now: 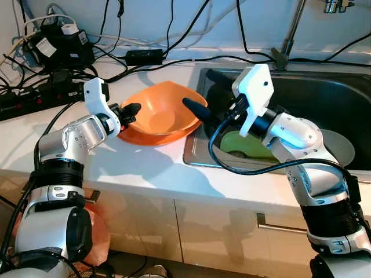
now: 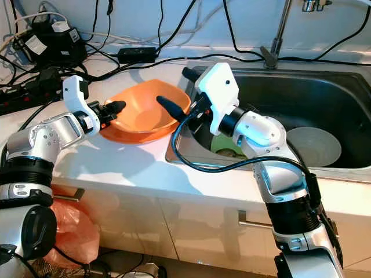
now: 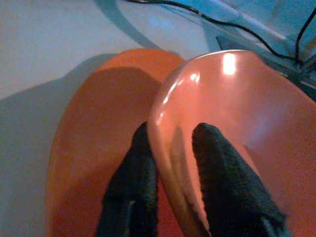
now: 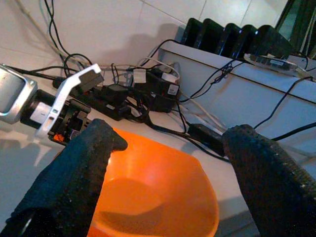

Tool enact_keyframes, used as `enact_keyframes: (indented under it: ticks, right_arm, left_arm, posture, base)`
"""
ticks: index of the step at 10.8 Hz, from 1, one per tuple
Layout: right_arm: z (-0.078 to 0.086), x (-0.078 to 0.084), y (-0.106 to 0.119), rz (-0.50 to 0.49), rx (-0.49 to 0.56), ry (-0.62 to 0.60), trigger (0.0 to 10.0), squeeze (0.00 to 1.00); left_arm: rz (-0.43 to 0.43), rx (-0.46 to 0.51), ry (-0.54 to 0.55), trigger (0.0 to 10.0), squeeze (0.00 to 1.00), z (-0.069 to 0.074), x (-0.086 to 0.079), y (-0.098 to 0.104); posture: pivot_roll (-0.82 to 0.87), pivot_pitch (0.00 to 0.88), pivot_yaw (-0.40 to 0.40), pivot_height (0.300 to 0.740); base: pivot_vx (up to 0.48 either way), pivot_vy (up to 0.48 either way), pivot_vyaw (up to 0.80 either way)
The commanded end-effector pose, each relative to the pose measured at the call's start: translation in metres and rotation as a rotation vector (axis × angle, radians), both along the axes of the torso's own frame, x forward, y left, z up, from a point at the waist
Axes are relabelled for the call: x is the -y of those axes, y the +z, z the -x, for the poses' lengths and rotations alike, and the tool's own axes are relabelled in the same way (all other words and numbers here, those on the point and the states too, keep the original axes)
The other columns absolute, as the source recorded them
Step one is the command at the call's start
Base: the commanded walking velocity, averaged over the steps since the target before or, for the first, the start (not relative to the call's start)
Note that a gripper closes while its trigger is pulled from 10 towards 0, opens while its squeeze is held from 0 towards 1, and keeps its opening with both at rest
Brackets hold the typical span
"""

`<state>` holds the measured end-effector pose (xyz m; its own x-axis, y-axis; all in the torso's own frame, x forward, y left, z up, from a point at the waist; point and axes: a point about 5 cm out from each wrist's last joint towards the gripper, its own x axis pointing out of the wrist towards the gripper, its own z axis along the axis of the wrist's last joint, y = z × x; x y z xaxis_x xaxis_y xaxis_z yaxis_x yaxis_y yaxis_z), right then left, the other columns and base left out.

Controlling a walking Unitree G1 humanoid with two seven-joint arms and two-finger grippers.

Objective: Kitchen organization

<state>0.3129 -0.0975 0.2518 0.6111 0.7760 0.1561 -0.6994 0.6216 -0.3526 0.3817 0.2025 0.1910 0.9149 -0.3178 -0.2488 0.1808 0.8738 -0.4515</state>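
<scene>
From my head views, my left gripper (image 1: 132,111) pinches the rim of the orange bowl (image 1: 159,116) on the tabletop (image 1: 139,168) beside the sink (image 1: 324,92). My left wrist view shows fingers (image 3: 222,187) straddling that rim. My right wrist view shows my right gripper (image 4: 168,173) spread wide over the bowl; next, I judge, my left gripper lifts the bowl.

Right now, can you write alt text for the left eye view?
The left claw grips the rim of an orange bowl resting on an orange plate on a white counter. The right claw hovers open by the bowl's far rim, over the sink.
</scene>
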Motion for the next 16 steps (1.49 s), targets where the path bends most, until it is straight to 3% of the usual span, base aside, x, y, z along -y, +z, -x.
enact_keyframes:
  ticks: [1,2,4,5,7,9,11,16]
  right_arm:
    - [-0.001,-0.001,0.0,-0.01,-0.011,0.002,10.0,0.0]
    - [-0.002,-0.001,0.0,-0.014,-0.014,0.003,10.0,0.0]
    - [-0.01,0.003,-0.001,-0.053,-0.056,-0.069,10.0,0.0]
    - [-0.015,0.006,-0.002,-0.07,-0.082,-0.116,10.0,0.0]
    - [-0.022,0.011,-0.003,-0.087,-0.103,-0.18,10.0,0.0]
    - [-0.04,0.032,-0.004,-0.213,-0.185,-0.392,10.0,0.0]
    - [-0.049,0.044,-0.008,-0.364,-0.295,-0.488,10.0,0.0]
    - [-0.049,0.036,0.0,-0.575,-0.413,-0.389,10.0,0.0]
  left_arm:
    - [0.017,0.025,0.019,0.0,0.0,-0.001,-0.002,0.004]
    - [0.015,0.05,0.022,0.0,0.0,-0.001,-0.001,0.007]
    - [0.12,0.174,-0.049,0.0,0.0,-0.001,0.015,0.022]
    - [0.131,0.217,-0.063,0.0,0.0,0.0,0.02,0.026]
    - [0.167,0.268,-0.054,0.0,0.0,0.001,0.022,0.032]
    - [0.229,0.373,-0.01,0.0,0.0,0.001,0.018,0.045]
    - [0.293,0.463,0.026,0.0,0.0,0.003,0.015,0.059]
    - [0.313,0.486,0.022,0.0,0.0,0.003,0.021,0.06]
  posture:
    - [0.19,0.013,0.098,0.74]
    - [0.19,0.013,0.098,0.74]
    - [0.19,0.014,0.093,0.74]
    - [0.19,0.016,0.089,0.74]
    - [0.19,0.018,0.088,0.74]
    - [0.19,0.02,0.082,0.74]
    - [0.19,0.02,0.079,0.74]
    - [0.19,0.019,0.077,0.74]
  base:
    - [0.0,0.0,0.0]
    - [0.0,0.0,0.0]
    - [0.0,0.0,0.0]
    - [0.0,0.0,0.0]
    - [0.0,0.0,0.0]
    - [0.0,0.0,0.0]
    - [0.0,0.0,0.0]
    - [0.0,0.0,0.0]
